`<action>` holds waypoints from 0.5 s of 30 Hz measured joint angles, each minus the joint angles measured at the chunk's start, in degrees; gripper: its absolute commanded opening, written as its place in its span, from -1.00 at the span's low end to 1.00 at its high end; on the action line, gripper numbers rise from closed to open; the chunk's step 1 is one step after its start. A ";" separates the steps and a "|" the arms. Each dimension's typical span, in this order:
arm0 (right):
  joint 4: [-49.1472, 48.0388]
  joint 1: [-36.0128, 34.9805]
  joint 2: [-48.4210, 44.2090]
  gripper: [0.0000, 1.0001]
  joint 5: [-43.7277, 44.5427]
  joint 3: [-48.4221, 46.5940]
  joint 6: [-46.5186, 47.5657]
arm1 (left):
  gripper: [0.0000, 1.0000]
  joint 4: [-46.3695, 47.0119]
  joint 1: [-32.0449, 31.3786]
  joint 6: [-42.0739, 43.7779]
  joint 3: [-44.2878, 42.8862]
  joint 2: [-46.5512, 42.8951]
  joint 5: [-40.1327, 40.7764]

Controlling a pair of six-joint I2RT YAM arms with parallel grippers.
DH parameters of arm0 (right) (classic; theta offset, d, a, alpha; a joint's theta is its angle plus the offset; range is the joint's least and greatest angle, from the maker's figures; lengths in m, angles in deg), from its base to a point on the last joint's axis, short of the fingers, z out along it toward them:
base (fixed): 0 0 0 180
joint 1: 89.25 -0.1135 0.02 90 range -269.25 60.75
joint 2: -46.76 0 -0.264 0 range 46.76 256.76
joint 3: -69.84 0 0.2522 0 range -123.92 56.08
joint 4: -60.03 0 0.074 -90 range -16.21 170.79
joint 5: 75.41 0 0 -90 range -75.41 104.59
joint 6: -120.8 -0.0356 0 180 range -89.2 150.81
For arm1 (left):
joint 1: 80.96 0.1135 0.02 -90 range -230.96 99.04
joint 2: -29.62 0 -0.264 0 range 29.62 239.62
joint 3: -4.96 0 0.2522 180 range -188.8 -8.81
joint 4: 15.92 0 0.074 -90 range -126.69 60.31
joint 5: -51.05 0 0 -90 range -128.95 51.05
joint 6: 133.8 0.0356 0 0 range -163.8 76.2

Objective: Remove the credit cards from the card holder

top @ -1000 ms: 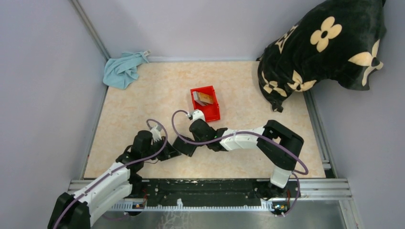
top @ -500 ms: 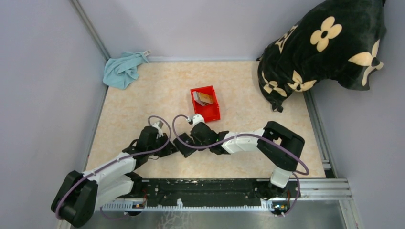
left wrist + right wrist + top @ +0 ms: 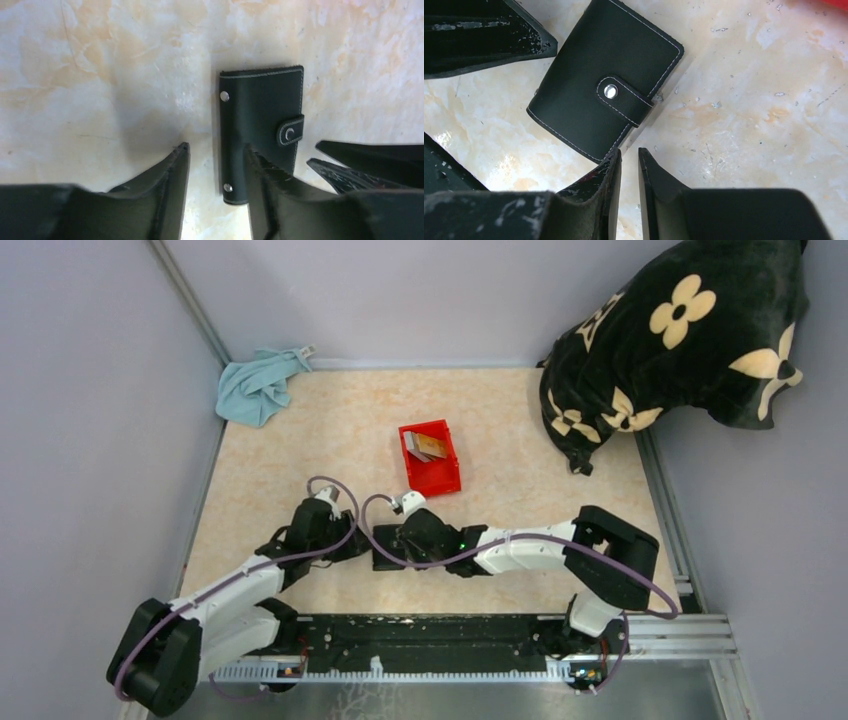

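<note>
Black stitched snap-tab card holder [image 3: 260, 125] lay closed. Left gripper [image 3: 215, 150] hung over its edge, fingers apart. Right gripper [image 3: 629, 156] sat beside it, fingers narrowly apart, empty.

A: Top view?
B: High, set back at the near edge, looking down over the whole table [image 3: 290, 450].
A: Wrists?
B: Both close, aimed down at the table. Shared: card holder [image 3: 260, 120] mid-frame on left wrist, same card holder [image 3: 599, 55] upper left on right wrist.

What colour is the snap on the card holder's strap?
Silver snap on the black card holder; right wrist view shows it best.
</note>
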 measured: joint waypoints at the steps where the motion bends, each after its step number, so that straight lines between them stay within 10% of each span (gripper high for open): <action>1: 0.46 0.00 0.00 -0.40 0.17 -0.31 0.22 | 0.24 -0.15 0.00 0.02 -0.02 -0.55 0.11; 5: 2.34 0.00 0.11 -0.19 0.85 -3.08 1.90 | 0.26 -1.42 0.00 -0.50 0.33 -4.85 0.11; 15: 3.28 -0.04 6.45 -0.03 2.14 -14.03 6.21 | -0.87 -0.68 0.00 -1.77 3.48 -7.52 -0.59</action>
